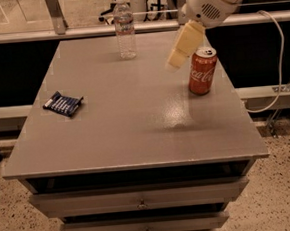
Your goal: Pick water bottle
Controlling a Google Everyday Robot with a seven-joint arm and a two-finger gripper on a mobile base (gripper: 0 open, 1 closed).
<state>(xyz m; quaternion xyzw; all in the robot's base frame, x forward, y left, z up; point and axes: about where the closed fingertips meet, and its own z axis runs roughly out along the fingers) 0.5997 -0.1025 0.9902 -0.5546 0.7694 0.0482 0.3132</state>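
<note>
Gripper hangs over the tabletop, nothing seen in it; open or closed, cannot tell. Bottle stands upright to its left and further back, well apart, not yet grasped. Can sits just right of the gripper, which is likely held high to clear it. Blue packet lies far left, nearer the front.
</note>
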